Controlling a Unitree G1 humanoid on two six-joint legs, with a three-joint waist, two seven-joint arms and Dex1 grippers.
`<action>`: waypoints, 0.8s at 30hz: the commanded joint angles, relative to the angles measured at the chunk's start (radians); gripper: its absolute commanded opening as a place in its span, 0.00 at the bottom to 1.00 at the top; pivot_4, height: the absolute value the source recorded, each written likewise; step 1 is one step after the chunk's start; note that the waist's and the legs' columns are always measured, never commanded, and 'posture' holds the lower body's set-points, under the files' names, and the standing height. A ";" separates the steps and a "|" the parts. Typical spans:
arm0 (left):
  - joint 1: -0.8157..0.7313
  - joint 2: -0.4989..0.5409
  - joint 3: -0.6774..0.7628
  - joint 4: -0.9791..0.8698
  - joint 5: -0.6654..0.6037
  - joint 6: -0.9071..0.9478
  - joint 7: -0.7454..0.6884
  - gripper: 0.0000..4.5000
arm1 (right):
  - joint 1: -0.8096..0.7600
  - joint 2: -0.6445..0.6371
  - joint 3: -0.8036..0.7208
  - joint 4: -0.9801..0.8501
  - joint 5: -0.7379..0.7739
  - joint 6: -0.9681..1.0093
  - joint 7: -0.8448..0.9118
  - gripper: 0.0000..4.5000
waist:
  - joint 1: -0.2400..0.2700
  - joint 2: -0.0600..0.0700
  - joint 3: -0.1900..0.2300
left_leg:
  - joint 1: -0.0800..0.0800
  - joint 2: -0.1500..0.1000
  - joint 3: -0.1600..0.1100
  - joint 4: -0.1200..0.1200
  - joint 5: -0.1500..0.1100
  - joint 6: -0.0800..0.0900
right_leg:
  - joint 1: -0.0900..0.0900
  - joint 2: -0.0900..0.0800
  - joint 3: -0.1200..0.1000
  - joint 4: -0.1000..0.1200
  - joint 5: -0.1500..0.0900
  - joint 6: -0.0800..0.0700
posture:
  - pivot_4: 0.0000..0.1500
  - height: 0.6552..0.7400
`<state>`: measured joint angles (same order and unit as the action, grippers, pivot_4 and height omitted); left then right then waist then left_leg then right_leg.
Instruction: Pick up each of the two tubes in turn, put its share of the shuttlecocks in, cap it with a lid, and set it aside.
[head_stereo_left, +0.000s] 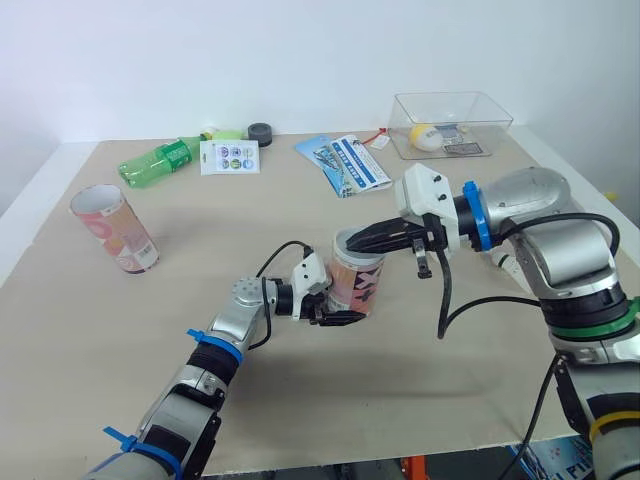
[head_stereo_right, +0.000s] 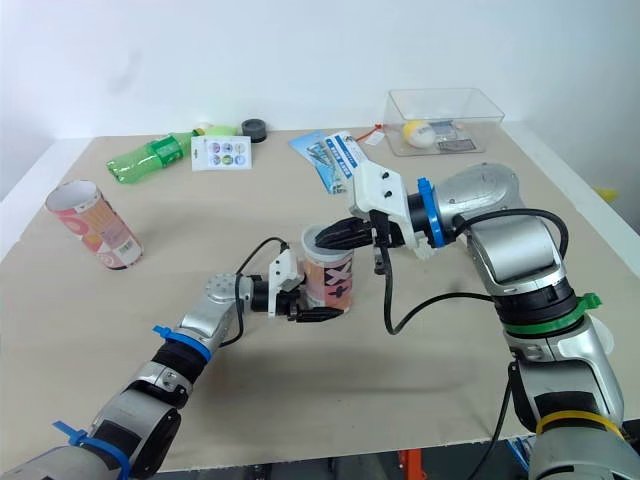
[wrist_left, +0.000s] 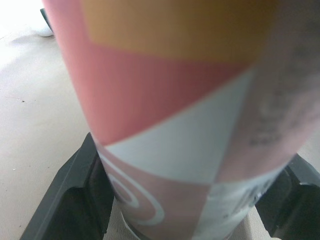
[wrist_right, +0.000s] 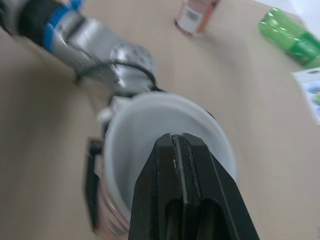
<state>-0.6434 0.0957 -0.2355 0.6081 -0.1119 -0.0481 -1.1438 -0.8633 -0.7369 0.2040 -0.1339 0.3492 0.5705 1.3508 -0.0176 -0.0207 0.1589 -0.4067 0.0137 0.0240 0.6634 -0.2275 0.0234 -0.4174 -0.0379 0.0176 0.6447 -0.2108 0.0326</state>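
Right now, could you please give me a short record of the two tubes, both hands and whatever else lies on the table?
held tube: upright, capped, pink pattern
left hand: shut on the held tube, low on its wall
right hand: fingers together, tips at the held tube's white lid
second tube: upright, uncapped, apart at the left of the table
far edge: green bottle lying down, black round object, clear box

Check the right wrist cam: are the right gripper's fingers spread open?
No, the right gripper has its two fingers pressed together, only a seam between them, at the lid of the tube.
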 joint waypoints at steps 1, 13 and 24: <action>0.022 -0.005 -0.029 0.032 0.019 0.007 -0.001 0.73 | 0.000 0.005 0.006 -0.051 0.074 0.109 0.013 0.02 | 0.000 0.000 0.000 | 0.000 0.000 0.000 0.000 0.000 0.000 | 0.000 0.000 0.000 0.000 0.000 0.000 | 1.00 1.00; 0.020 -0.014 -0.029 0.041 0.028 -0.008 0.003 0.73 | 0.016 -0.058 0.096 0.000 -0.009 0.073 0.024 0.02 | 0.000 -0.001 -0.001 | 0.001 -0.001 0.000 0.000 0.000 0.000 | 0.001 -0.001 0.000 0.000 -0.002 0.002 | 1.00 1.00; 0.027 -0.014 -0.032 0.024 0.026 -0.018 0.007 0.73 | 0.019 -0.056 0.146 0.034 -0.046 0.076 0.045 0.02 | 0.000 -0.003 -0.004 | 0.002 -0.001 0.000 0.000 0.000 0.000 | 0.001 -0.001 0.000 0.000 -0.002 0.001 | 1.00 1.00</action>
<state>-0.6396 0.0873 -0.2394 0.6203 -0.0933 -0.0805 -1.1252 -0.8798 -0.7810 0.2478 -0.1254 0.3654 0.6250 1.3728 -0.0173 -0.0235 0.1549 -0.4047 0.0132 0.0243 0.6633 -0.2276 0.0233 -0.4160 -0.0392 0.0172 0.6446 -0.2141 0.0320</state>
